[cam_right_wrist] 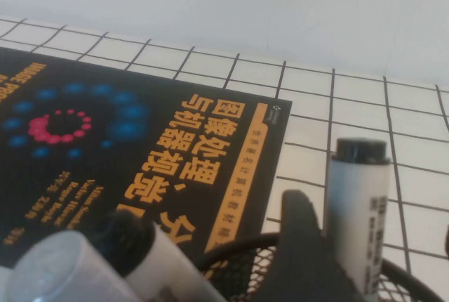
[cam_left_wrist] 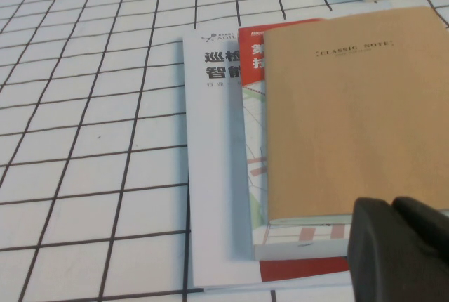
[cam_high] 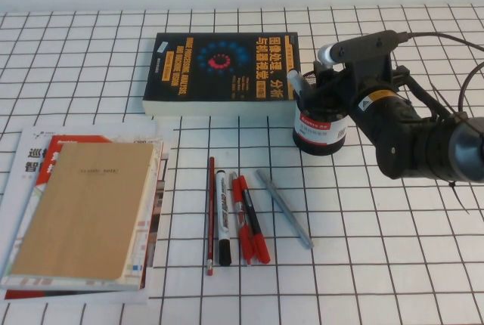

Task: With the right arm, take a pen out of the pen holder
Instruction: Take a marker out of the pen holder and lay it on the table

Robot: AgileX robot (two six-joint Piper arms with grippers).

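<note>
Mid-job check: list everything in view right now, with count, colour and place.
book: one, black with orange title, far centre.
pen holder: one, black mesh with red label, right of the book.
markers in the holder: at least two, pale bodies with dark caps.
pens on the table: about six, red, grey and white-black, side by side, near centre.
notebook: one, brown, atop the stack, near left.
booklets: two, white and red, under the notebook.
table: white, black grid.
right gripper: black, at the holder's mouth, jaws open.
left gripper: black, in front of the notebook, jaws shut.
</note>
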